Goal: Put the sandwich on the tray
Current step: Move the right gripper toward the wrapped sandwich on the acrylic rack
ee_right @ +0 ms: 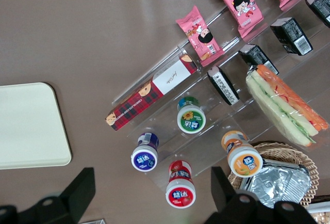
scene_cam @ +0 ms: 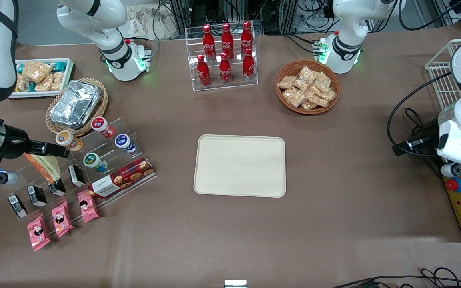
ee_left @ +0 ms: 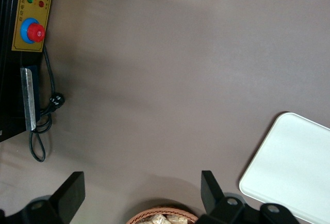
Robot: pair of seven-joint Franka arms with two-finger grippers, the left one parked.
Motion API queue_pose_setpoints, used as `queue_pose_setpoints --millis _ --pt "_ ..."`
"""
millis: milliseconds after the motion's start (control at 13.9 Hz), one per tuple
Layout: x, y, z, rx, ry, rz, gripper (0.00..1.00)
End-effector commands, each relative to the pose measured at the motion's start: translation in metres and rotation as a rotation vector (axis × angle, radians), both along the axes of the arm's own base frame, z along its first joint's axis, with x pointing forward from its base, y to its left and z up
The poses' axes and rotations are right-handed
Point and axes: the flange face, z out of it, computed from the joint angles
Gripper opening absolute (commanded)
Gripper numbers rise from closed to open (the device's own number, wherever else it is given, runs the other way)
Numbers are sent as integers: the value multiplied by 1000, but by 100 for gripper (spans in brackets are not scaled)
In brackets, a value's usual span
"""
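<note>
The sandwich (scene_cam: 46,168) is a clear-wrapped wedge with pale bread and orange and green layers. It lies on a clear stepped shelf (scene_cam: 134,178) toward the working arm's end of the table, and it also shows in the right wrist view (ee_right: 283,105). The cream-beige tray (scene_cam: 240,166) lies flat at mid-table, bare; its corner shows in the right wrist view (ee_right: 31,126). My right gripper (scene_cam: 56,150) hovers above the shelf, just farther from the front camera than the sandwich. In the wrist view the gripper (ee_right: 152,193) is open wide and holds nothing.
The shelf also carries small capped jars (ee_right: 191,118), a red cookie box (scene_cam: 123,179), black boxes and pink snack packets (scene_cam: 61,218). A foil container (scene_cam: 75,102) in a basket and a white snack bin (scene_cam: 40,76) stand nearby. A cola rack (scene_cam: 224,54) and a snack basket (scene_cam: 307,87) stand farther away.
</note>
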Motion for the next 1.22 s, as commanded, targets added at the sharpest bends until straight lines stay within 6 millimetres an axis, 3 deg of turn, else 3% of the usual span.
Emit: queue_pose_setpoints --millis 0,216,576,1151 --pt "-3 -9 5 10 3 -14 100" --pt "-3 -18 5 11 3 -33 100" --pt "-1 -13 -9 -3 24 -30 100" --pt "-15 -26 -26 -39 17 50 100"
